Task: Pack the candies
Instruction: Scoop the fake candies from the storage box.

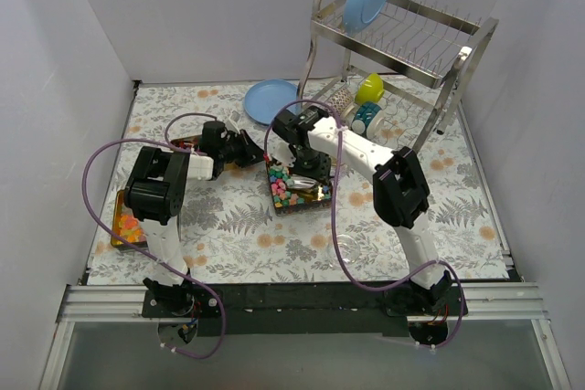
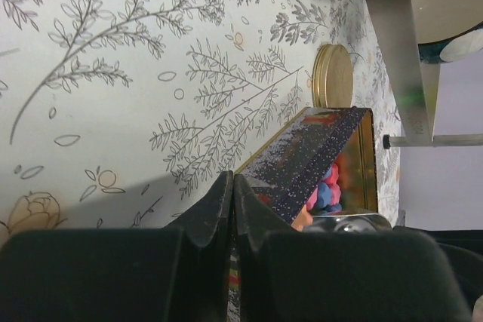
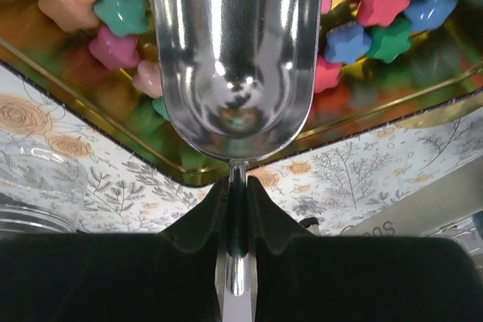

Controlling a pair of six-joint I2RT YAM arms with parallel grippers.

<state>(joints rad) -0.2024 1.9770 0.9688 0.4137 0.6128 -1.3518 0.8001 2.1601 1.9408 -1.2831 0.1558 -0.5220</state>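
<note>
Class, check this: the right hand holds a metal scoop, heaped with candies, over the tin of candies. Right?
No: the scoop is empty, its bowl bare in the right wrist view. The right hand does hold it over the tin of candies.

Candies [image 3: 381, 5] in tin [image 3: 106, 122]: pink, teal, blue, green. Tin gold inside. Scoop [image 3: 234, 50] silver. Tablecloth [image 2: 113, 111] white, grey ferns.
</note>
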